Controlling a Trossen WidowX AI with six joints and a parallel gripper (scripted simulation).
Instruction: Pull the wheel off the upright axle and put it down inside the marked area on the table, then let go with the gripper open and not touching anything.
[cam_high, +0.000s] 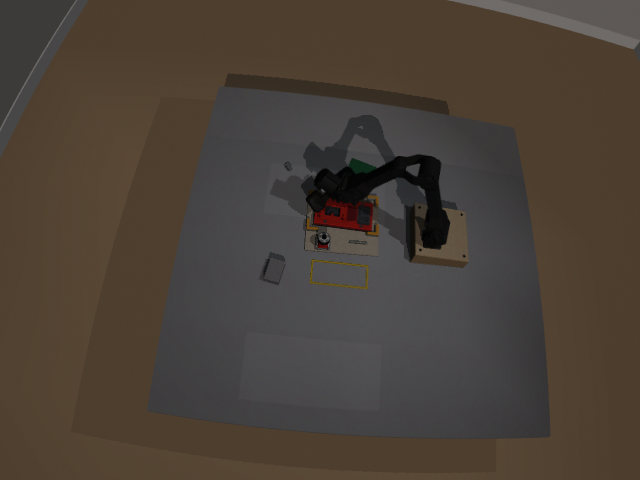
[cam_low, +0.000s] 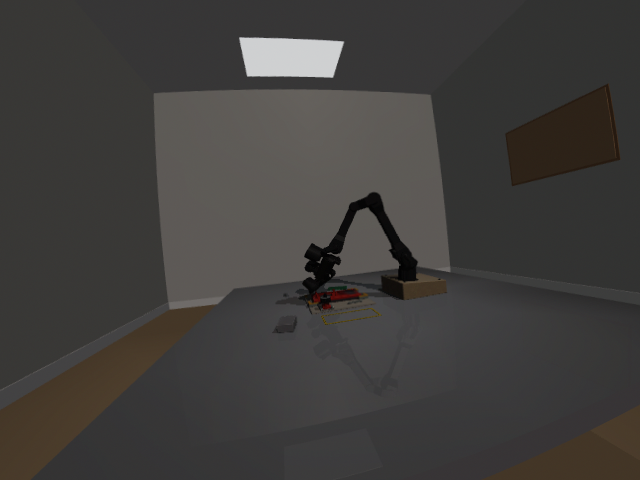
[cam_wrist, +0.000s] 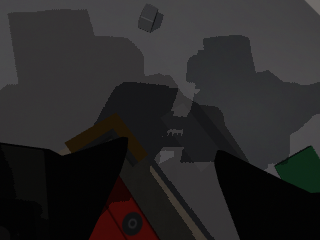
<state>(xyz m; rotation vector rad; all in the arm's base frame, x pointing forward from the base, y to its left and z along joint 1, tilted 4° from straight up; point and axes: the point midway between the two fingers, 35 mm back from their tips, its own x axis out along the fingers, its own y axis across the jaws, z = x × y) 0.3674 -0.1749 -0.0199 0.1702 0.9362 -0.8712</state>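
The grey table (cam_high: 454, 351) (cam_low: 258, 392) is being spanned in part by the black arm (cam_high: 432, 198) (cam_low: 386, 222), which is being carried on a wooden base (cam_high: 458, 222) (cam_low: 424, 289). A pale board (cam_high: 338, 249) is being supported by the tabletop, well apart from the base. On the board, a red part (cam_high: 343, 222) (cam_low: 341, 296) (cam_wrist: 107, 227) is being framed at its corners by orange brackets (cam_high: 373, 232) (cam_wrist: 117, 123). Beside the board, in the top view, the marked area (cam_high: 339, 262) (cam_low: 353, 319) is being bounded by a yellow outline, and no wheel is being held within it. The gripper (cam_high: 316, 201) (cam_low: 311, 285) (cam_wrist: 171, 150) is being held low near one end of the red part; its fingers are being kept well apart, and nothing is being gripped between them. A grey block (cam_high: 273, 269) (cam_low: 286, 323) is being borne by the table near the outline, and a green block (cam_high: 361, 166) (cam_low: 337, 288) (cam_wrist: 302, 170) is being partly covered by the arm in the top view. The wheel (cam_high: 324, 241) (cam_low: 325, 299) is being held up on its axle above the board, between the red part and the outline. A tiny grey piece (cam_high: 288, 165) (cam_low: 285, 295) (cam_wrist: 149, 18) is being supported by the table beyond the board.
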